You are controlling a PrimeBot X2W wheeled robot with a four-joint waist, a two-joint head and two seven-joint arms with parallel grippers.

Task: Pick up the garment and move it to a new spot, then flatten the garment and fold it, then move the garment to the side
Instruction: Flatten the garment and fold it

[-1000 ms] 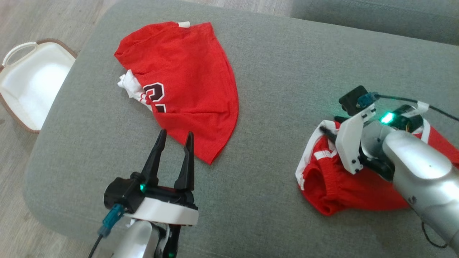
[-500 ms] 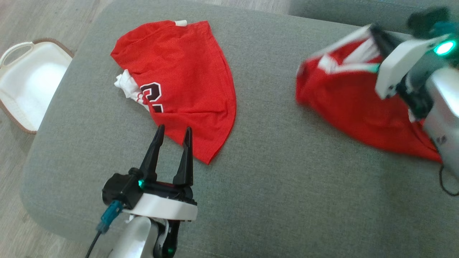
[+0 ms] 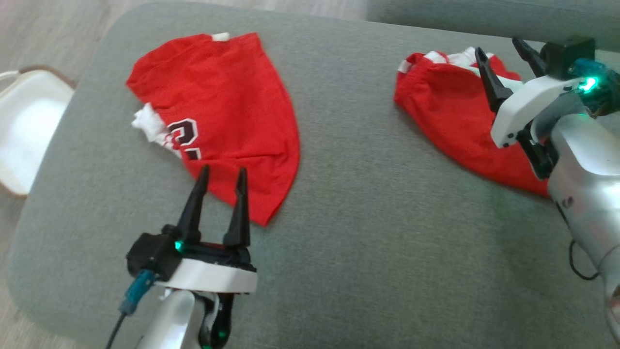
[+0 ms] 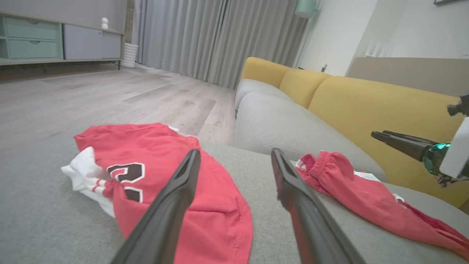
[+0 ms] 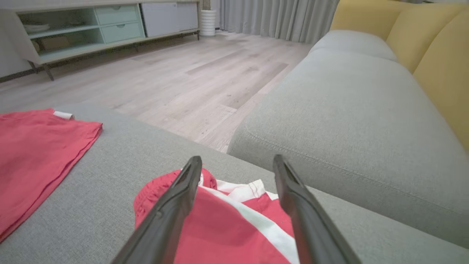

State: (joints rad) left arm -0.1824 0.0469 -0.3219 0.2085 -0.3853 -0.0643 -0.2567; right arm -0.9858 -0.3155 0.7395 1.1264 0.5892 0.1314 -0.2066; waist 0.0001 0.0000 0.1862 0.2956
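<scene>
Treating the red shorts (image 3: 450,121) as light, limp mesh: no stiffness, not fragile, likely to sag and bunch from 1 pinch point and to drag easily over the grey ottoman (image 3: 368,208). They lie crumpled on its far right part, waistband (image 4: 320,163) toward the jersey side, white trim bunched at the far edge. Best hold, my call: the gathered waistband, 1 gripper near each end, since the elastic gives a thick edge for the fingers and lets the legs hang for spreading. Right gripper (image 3: 496,46) sits just above the shorts, fingers spread wide, nothing between them. Left gripper (image 3: 223,168) is also wide and gripping nothing, tips over the near hem of the red jersey (image 3: 218,106), well apart from the shorts. 1 container: white basket (image 3: 24,126) on the floor off the ottoman's left end; the part in frame holds no clothing that I can see. Risk: a 1-layer pinch leaves the shorts twisted.
</scene>
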